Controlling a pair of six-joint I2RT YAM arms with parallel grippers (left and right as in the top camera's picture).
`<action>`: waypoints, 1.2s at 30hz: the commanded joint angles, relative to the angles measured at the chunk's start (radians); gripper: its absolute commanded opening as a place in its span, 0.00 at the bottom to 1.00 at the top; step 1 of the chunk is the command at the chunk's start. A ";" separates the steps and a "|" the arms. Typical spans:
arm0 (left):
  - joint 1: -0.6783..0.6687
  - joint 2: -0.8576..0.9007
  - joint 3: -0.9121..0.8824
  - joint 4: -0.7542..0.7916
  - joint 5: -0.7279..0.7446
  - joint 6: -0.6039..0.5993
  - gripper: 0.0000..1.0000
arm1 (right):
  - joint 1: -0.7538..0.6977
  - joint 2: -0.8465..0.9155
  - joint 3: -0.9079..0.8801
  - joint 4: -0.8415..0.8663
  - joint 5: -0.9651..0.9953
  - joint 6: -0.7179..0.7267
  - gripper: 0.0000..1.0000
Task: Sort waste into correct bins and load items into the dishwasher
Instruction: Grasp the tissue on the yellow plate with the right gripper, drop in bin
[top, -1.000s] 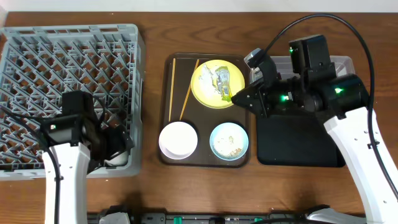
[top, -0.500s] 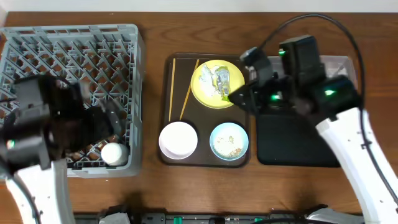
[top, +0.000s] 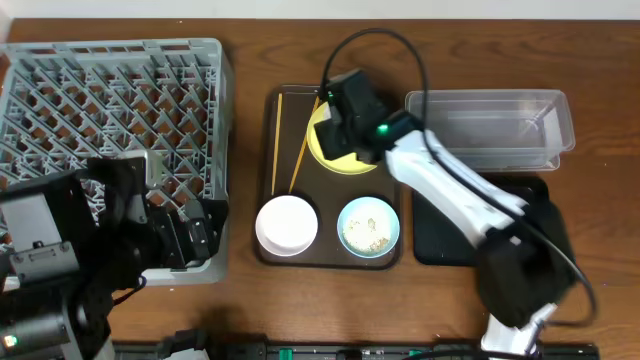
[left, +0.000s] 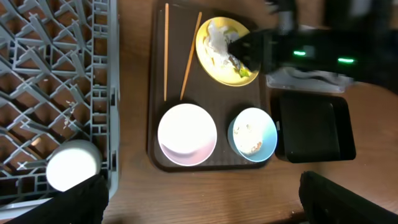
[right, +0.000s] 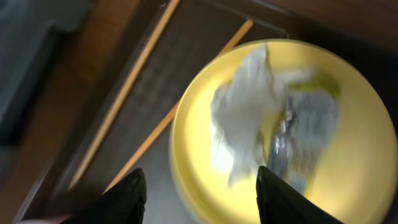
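Note:
The yellow plate (right: 348, 186) holds crumpled white tissue (right: 245, 118) and a wrapper (right: 308, 118). My right gripper (right: 202, 199) is open just above the plate, empty; in the overhead view it (top: 338, 130) covers most of the plate (top: 338, 162). Two chopsticks (top: 278, 140) lie on the brown tray beside the plate. The white bowl (top: 287, 224) and the light-blue bowl (top: 369, 226) with beige crumbs sit at the tray's front. My left gripper (left: 202, 199) is open and empty, high above the table's front by the grey dish rack (top: 110, 100).
The clear tub (top: 490, 130) stands at the back right, the black tray (top: 450, 245) in front of it, partly under my right arm. The brown serving tray (top: 268, 200) holds the dishes. A white cup (left: 73, 165) stands in the rack's front corner.
My right gripper swung left from the bins to over the yellow plate. My left arm lifted away from the rack toward the front, leaving the white cup in the rack.

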 joint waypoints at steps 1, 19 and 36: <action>-0.003 0.002 0.017 0.001 0.020 0.020 0.98 | -0.013 0.097 0.008 0.067 0.122 -0.031 0.53; -0.003 0.002 0.017 0.001 0.021 0.020 0.98 | -0.054 -0.013 0.011 0.019 -0.004 -0.028 0.01; -0.003 0.002 0.017 0.001 0.021 0.020 0.98 | -0.365 -0.118 0.010 -0.357 -0.029 -0.021 0.39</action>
